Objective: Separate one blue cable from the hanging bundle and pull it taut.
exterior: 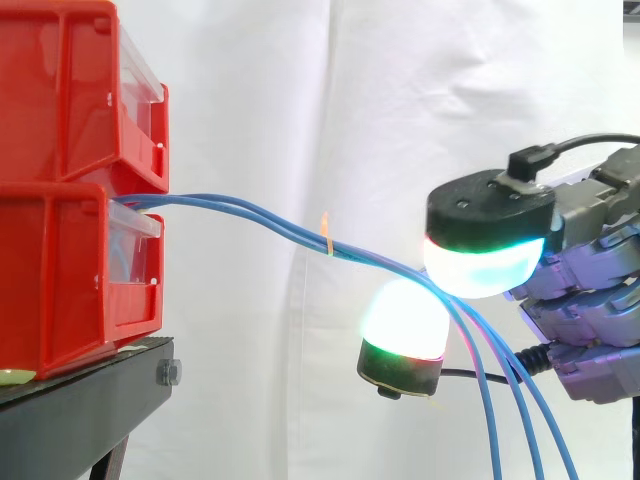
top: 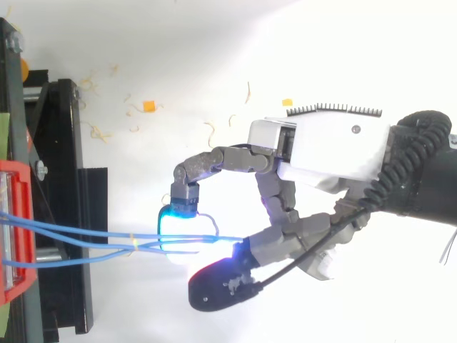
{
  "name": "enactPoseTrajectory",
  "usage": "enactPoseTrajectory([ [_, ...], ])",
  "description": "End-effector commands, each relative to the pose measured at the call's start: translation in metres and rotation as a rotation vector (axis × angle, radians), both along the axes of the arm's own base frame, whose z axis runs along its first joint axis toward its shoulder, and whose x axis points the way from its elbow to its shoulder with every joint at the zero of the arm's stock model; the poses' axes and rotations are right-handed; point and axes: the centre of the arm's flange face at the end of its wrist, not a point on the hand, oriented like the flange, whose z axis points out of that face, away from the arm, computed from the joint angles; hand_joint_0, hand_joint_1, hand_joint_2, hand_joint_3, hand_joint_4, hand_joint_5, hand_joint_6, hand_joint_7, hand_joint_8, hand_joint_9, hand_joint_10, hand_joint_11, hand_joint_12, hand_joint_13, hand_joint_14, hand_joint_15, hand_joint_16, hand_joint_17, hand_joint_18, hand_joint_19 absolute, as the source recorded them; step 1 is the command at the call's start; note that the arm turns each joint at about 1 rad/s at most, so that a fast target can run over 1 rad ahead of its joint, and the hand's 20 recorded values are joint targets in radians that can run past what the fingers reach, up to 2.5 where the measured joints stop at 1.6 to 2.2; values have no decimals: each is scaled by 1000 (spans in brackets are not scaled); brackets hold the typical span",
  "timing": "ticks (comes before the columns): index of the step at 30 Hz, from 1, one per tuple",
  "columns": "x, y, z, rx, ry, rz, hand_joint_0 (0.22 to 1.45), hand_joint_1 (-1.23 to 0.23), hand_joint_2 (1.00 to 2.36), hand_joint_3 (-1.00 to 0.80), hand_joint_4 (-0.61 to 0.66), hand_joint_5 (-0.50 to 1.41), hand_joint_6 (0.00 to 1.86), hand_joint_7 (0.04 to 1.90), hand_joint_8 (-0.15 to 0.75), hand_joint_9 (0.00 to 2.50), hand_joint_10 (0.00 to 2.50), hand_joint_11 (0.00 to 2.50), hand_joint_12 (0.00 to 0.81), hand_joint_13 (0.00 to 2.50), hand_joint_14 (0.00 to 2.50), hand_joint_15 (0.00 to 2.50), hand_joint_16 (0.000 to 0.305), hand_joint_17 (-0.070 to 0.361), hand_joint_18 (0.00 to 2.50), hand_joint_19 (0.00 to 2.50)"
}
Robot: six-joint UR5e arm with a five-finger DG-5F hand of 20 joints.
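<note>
Several thin blue cables (exterior: 250,212) come out between the two red bins and run right, sagging, held together by an orange tie (exterior: 325,238). Past the tie they pass between two glowing fingertips (exterior: 487,265) of my hand (exterior: 590,300), one pad above them and one below, then hang straight down as three loose strands. In the top view the cables (top: 86,239) meet at the orange tie (top: 133,245) and end between the curled fingers of the hand (top: 285,207). The fingers are above and below the bundle, and the strands spread apart past them.
Two red bins (exterior: 60,200) are stacked on a black stand (exterior: 90,390) at the left, before a white curtain. In the top view, scraps of orange and pale debris (top: 148,106) lie on the white floor beside the stand (top: 68,143).
</note>
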Motion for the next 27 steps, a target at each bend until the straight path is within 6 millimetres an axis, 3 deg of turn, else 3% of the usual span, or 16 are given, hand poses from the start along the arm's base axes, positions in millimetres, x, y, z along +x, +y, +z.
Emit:
enactPoseTrajectory([
  [1,0,0,0,0,0,0,735,-1102,1002,-462,156,122,505,1157,174,2124,30,773,296,1868,29,1252,43,96,1446,975],
  [3,0,0,0,0,0,0,644,-1077,1000,-500,164,122,505,1154,175,2120,30,761,302,1862,28,1269,44,99,1436,978],
  [6,0,0,0,0,0,0,484,-832,1000,-500,166,124,505,1133,177,2144,25,700,331,1891,26,1238,54,121,1495,936],
  [12,0,0,0,0,0,0,544,-425,1000,-500,135,126,505,1136,156,2168,28,687,304,1896,28,1248,50,113,1459,977],
  [15,0,0,0,0,0,0,635,-511,1000,-500,131,127,505,1144,142,2171,26,694,294,1901,26,1256,46,103,1438,998],
  [19,0,0,1,0,-1,0,707,-669,1015,-252,170,131,505,1145,147,2203,27,713,308,1927,26,1242,46,104,1494,980],
  [27,0,-1,0,0,0,-2,714,-708,1017,-147,158,136,505,1150,175,2211,30,751,315,1934,26,1253,47,107,1511,965],
])
